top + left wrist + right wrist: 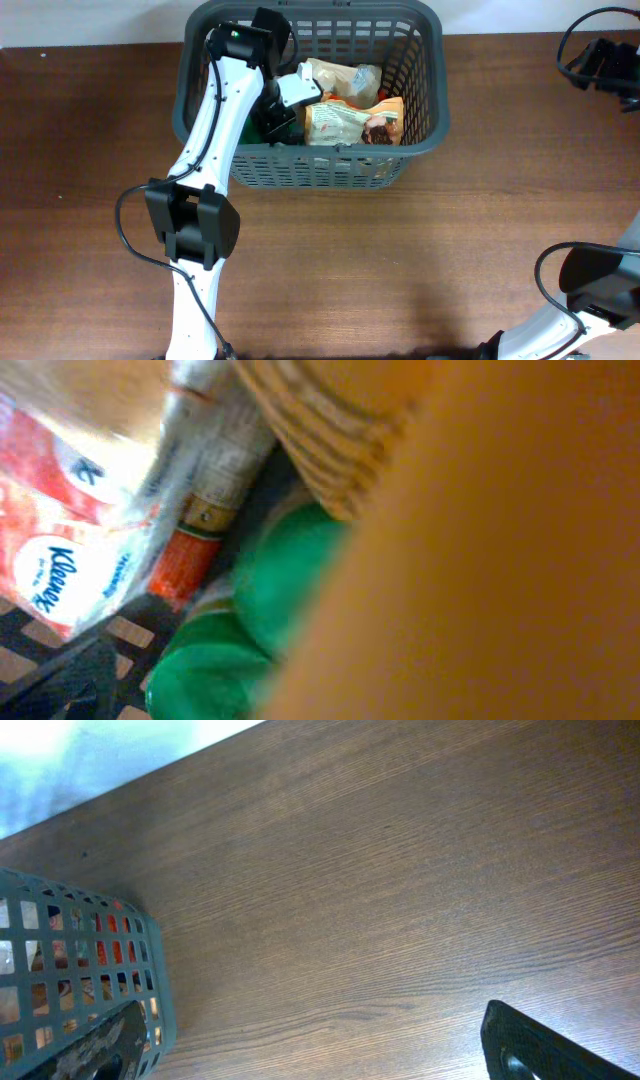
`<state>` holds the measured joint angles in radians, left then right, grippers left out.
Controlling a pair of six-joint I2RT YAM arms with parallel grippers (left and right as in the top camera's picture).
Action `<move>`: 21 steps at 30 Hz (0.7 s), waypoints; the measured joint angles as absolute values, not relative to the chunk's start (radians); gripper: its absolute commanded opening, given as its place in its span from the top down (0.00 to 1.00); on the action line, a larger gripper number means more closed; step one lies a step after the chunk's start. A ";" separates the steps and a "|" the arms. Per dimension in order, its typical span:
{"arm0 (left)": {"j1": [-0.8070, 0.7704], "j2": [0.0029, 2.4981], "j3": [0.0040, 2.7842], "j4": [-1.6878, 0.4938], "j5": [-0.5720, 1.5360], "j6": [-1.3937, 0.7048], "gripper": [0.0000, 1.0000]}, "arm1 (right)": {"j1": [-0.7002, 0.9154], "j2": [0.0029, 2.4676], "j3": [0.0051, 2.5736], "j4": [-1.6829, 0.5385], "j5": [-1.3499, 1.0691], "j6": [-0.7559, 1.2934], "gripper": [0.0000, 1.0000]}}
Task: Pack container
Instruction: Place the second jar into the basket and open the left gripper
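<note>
The container (210, 75) is a dark grey slotted basket at the table's far middle. It holds several packets, among them a beige snack bag (345, 122). My left gripper (282, 110) reaches down inside the basket's left part. In the left wrist view one finger shows at the lower left and the other is hidden behind a blurred orange packet (480, 560); a green object (230, 630) and a red-and-white Kleenex pack (55, 560) lie close by. My right gripper (320, 1060) is open and empty above bare table, with the basket's corner (150, 970) to its left. It is at the far right in the overhead view (600, 62).
Brown wooden table (400, 260) all round the basket. The left arm's base stands at the near left, the right arm's base at the near right corner. A pale wall runs behind the table's far edge.
</note>
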<state>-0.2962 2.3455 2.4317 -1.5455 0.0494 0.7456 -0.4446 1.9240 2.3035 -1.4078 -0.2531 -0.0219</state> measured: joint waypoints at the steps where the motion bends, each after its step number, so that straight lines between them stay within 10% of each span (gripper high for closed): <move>1: -0.296 2.346 2.432 -1.543 0.049 0.728 0.01 | -0.445 1.924 2.304 -1.408 -0.253 -0.022 0.01; 10: -0.243 2.304 2.753 -1.536 -0.043 0.428 0.01 | -0.445 1.924 2.304 -1.408 -0.253 -0.022 0.01; 21: 0.254 2.074 2.954 -1.615 -0.030 0.060 0.01 | -0.445 1.924 2.304 -1.408 -0.253 -0.022 0.01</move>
